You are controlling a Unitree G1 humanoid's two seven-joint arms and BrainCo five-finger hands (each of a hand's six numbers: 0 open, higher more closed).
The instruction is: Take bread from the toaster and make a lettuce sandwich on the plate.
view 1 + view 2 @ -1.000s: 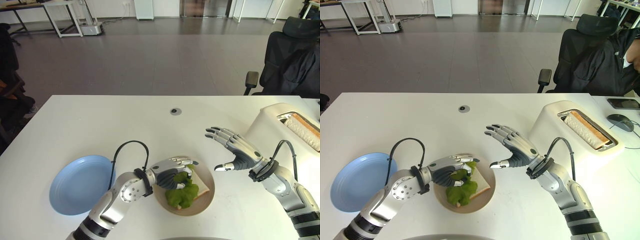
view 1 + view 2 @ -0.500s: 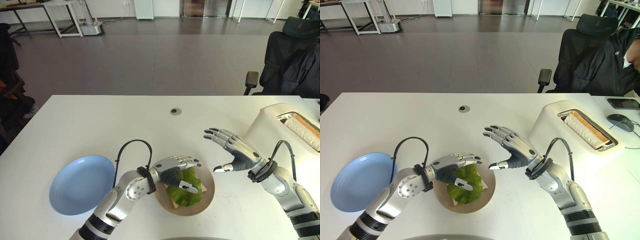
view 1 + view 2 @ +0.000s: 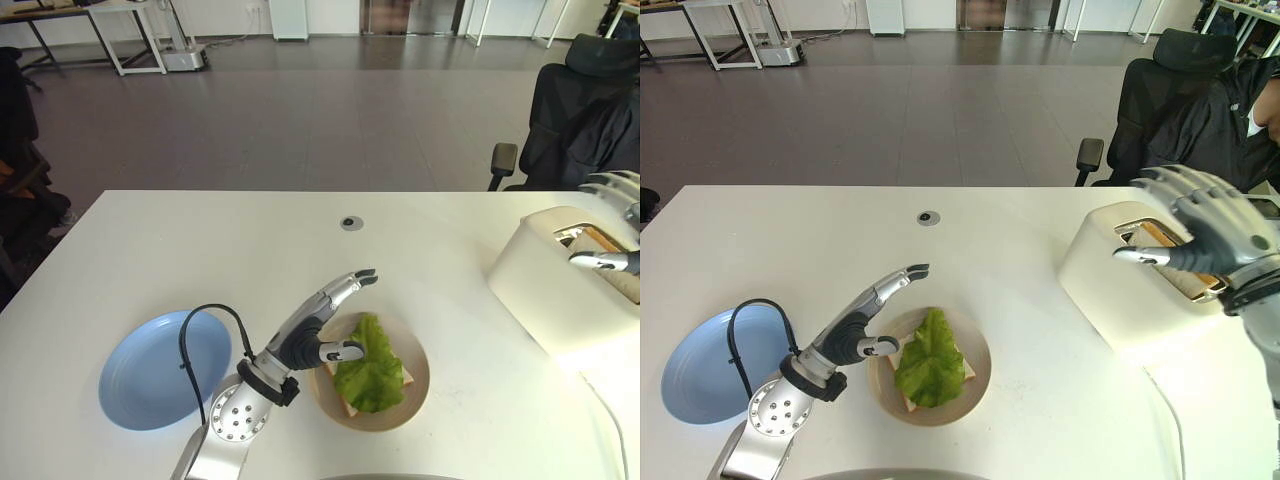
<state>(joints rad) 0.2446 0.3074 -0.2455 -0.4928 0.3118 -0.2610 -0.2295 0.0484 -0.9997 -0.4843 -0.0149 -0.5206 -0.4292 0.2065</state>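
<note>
Under the lettuce (image 3: 930,360), mostly hidden, a bread slice (image 3: 966,372) with only pale edges showing. Behind the right hand (image 3: 1210,228), partly covered, a second slice (image 3: 1198,284) standing in the slot of the toaster (image 3: 1110,290). Lettuce lying flat, long axis from near to far, narrower tip at the far end. Both together on the tan plate (image 3: 978,398); just left of it a blue plate (image 3: 690,370) on the white table (image 3: 990,240). Right hand over the slot, fingers spread, holding nothing. Left hand (image 3: 855,325) at the tan plate's left rim, fingers stretched out, gripping nothing.
</note>
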